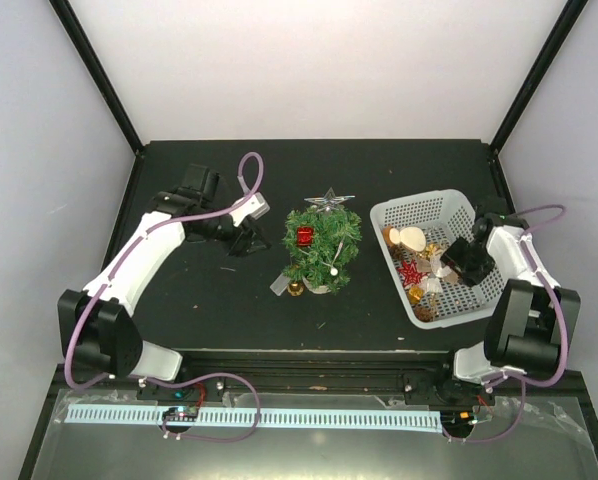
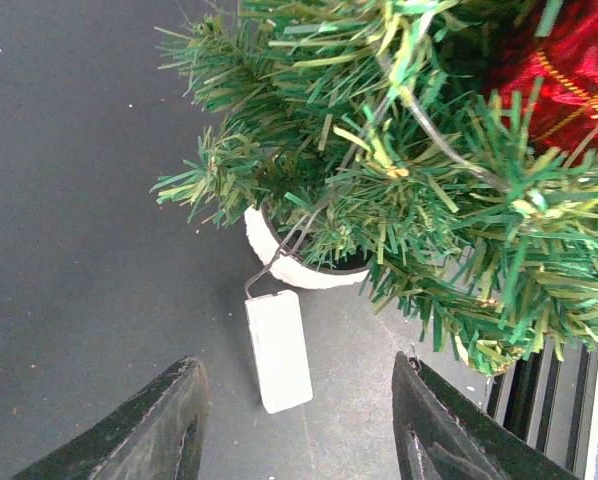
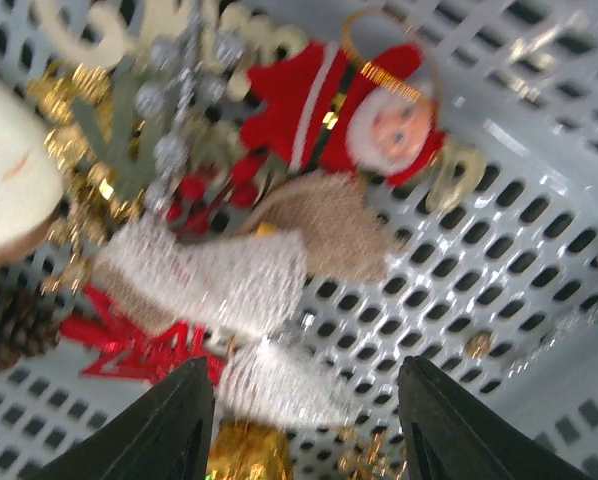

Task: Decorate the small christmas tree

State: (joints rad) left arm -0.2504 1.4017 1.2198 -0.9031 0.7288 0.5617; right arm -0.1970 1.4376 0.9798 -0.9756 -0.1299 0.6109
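Note:
The small christmas tree (image 1: 322,245) stands mid-table in a cream-white pot (image 2: 291,263), with a red gift ornament (image 1: 304,236), a silver star (image 1: 329,201) on top and a gold bell (image 1: 295,288) low on its left. A white tag (image 2: 278,350) lies by the pot. My left gripper (image 1: 247,240) is open and empty, left of the tree; in its wrist view (image 2: 297,420) the fingers frame the tag. My right gripper (image 1: 449,262) is open inside the white basket (image 1: 407,207), over a glittery white ornament (image 3: 264,345), a Santa figure (image 3: 374,115) and a gold ornament (image 3: 244,455).
The basket also holds a pine cone (image 3: 9,325), a red snowflake (image 1: 412,273), a wooden slice (image 1: 412,239) and gold pieces. The black table's front edge (image 1: 309,352) runs near the arm bases. Black frame posts stand at the back corners.

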